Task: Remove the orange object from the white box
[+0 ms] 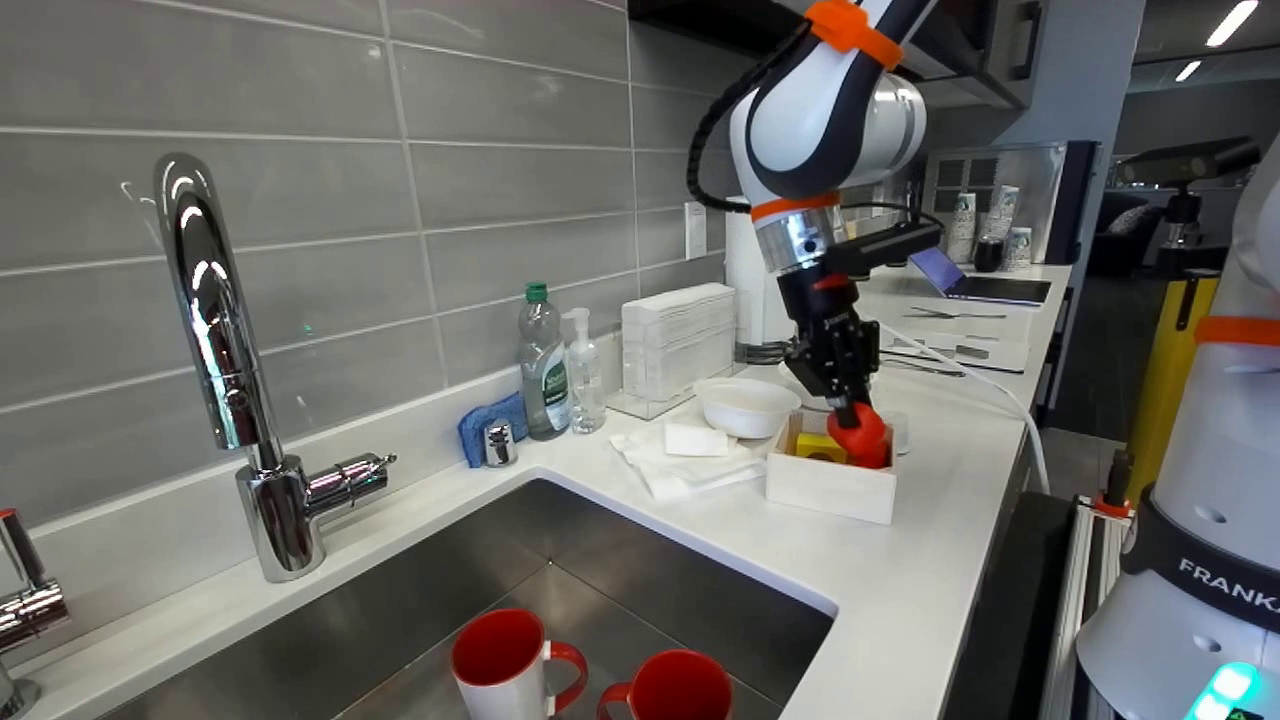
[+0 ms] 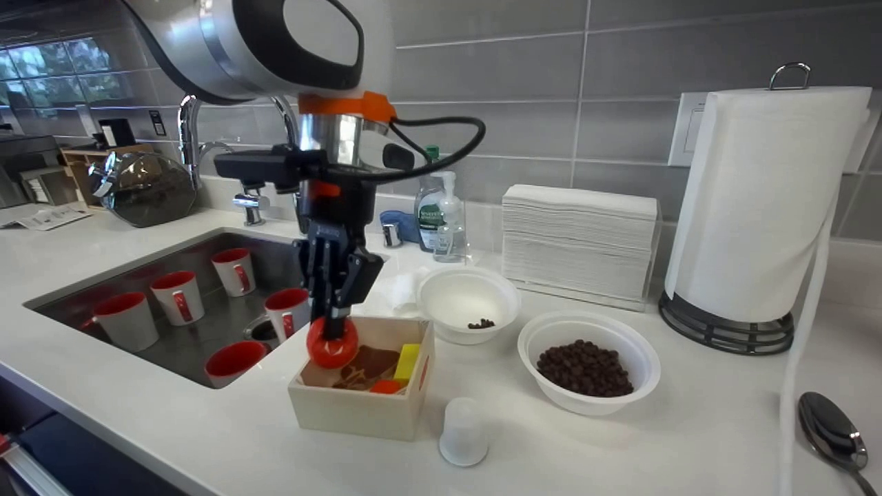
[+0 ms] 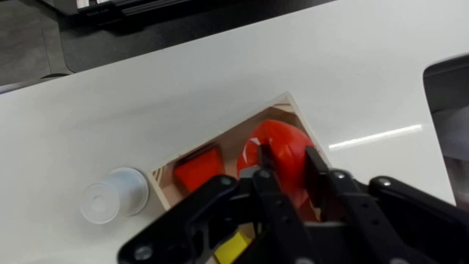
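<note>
The white box point(image 1: 830, 490) stands on the counter near the sink corner, in both exterior views point(image 2: 351, 415) and the wrist view point(image 3: 305, 124). My gripper point(image 1: 847, 410) points down over its sink-side end and is shut on a soft red-orange ball point(image 2: 333, 353). In the wrist view the ball point(image 3: 284, 143) bulges around the fingers point(image 3: 288, 159). It sits about at rim height, partly above the box; whether it touches the wall is unclear. Inside the box lie a red-orange block point(image 3: 200, 168) and a yellow block point(image 2: 406, 364). The fingers hide part of the ball.
A small upturned white cup point(image 2: 463, 430) stands close beside the box. A white bowl point(image 2: 441, 293) and another bowl point(image 2: 575, 399) with dark pellets stand behind it. The sink point(image 1: 690, 545) with several red-and-white mugs is near. A paper towel roll point(image 2: 765, 200) stands at the back.
</note>
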You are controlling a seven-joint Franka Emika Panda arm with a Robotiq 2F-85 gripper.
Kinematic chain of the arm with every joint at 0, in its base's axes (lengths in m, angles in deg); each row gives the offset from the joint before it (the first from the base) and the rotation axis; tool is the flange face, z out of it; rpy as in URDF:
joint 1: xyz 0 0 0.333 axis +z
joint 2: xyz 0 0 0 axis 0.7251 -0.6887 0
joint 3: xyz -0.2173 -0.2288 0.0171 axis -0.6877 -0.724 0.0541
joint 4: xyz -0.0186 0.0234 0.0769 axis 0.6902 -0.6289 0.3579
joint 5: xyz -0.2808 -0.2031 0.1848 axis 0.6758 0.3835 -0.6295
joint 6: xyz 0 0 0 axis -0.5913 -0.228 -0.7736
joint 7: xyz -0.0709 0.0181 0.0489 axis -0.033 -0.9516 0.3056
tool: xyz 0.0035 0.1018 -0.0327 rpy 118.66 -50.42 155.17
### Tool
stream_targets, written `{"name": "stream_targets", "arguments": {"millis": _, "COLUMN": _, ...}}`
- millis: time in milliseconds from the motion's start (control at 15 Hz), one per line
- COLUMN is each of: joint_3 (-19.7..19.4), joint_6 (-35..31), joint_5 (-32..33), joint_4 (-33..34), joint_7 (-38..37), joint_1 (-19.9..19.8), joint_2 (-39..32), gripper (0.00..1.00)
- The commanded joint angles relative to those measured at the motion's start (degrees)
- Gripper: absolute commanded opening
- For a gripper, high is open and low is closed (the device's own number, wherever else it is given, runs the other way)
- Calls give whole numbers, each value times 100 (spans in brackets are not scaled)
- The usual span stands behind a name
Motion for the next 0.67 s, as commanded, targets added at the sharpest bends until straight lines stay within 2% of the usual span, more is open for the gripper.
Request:
{"name": "stream_targets", "arguments": {"millis": 0, "joint_3": -51, "joint_6": 206, "joint_5": 21, "joint_4": 128, "joint_7": -69, "joint_1": -106, "joint_2": 694, "gripper": 4}}
{"name": "stream_targets", "arguments": {"millis": 267, "joint_3": -139, "joint_6": -520, "joint_5": 420, "joint_4": 160, "joint_7": -323, "joint_1": -476, "joint_2": 876, "gripper": 4}}
{"name": "stream_targets", "arguments": {"millis": 600, "joint_3": -286, "joint_6": -1585, "joint_5": 1035, "joint_4": 6, "joint_7": -690, "joint_1": -1076, "joint_2": 451, "gripper": 4}}
